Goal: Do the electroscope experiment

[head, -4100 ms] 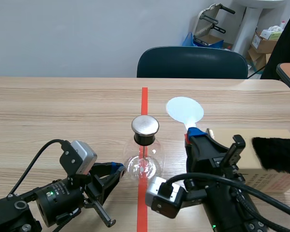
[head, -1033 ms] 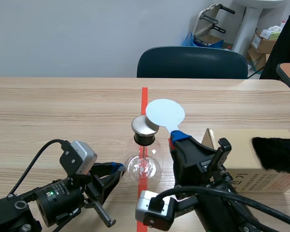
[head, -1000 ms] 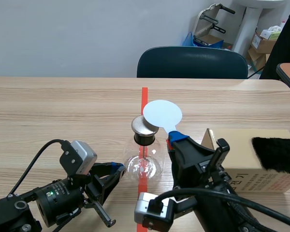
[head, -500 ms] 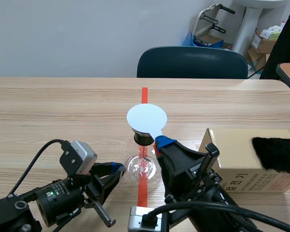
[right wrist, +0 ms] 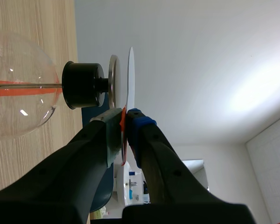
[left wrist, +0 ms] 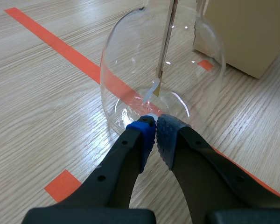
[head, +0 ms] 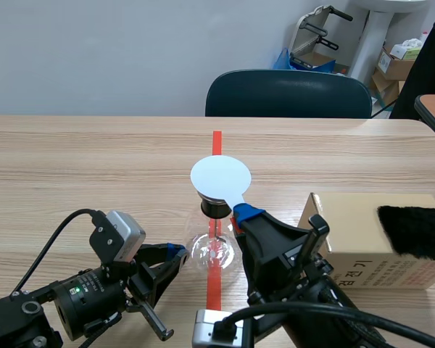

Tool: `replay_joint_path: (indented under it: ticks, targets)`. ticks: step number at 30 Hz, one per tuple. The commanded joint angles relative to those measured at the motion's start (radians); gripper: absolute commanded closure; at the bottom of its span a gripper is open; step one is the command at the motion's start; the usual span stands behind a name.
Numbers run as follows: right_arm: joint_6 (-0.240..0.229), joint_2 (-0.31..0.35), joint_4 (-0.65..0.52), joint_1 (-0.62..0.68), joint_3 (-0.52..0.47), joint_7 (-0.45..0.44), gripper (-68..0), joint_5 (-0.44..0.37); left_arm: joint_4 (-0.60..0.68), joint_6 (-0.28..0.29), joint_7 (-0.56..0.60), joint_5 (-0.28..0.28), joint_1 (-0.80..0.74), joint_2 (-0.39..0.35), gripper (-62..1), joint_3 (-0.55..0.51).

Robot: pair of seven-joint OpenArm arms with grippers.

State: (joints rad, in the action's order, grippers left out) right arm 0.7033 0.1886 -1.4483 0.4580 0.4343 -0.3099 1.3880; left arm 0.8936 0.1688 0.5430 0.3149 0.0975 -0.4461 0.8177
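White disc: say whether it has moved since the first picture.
Yes: the disc went left, from right of the tape line to over the electroscope.

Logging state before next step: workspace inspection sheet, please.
surface: wooden table, orange-red tape line
job's things: glass electroscope flask on the tape; white disc just above its metal cap
clutter: cardboard box with a black furry piece on it
tools: left tool shut on nothing, tips at the flask's base; right tool shut on the white disc's handle
cables: black cable loops off left arm; black cables over right arm
surroundings: dark chair across the table; boxes far right
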Motion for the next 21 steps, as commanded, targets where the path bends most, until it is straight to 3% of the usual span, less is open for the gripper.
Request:
replay_joint_path:
  ticks: [1,7,21]
  targets:
    - [0.014,0.002,-0.025,-0.012,-0.003,0.008,-2.0,-0.004,0.018,0.009,0.018,0.006,0.003,0.014,-5.9,-0.005]
    - [0.014,0.002,-0.025,-0.012,-0.003,0.084,-2.0,-0.004,0.018,0.009,0.018,0.006,0.003,0.014,-5.9,-0.005]
    - [0.014,0.002,-0.025,-0.012,-0.003,0.398,-2.0,-0.004,0.018,0.009,0.018,0.006,0.003,0.014,-5.9,-0.005]
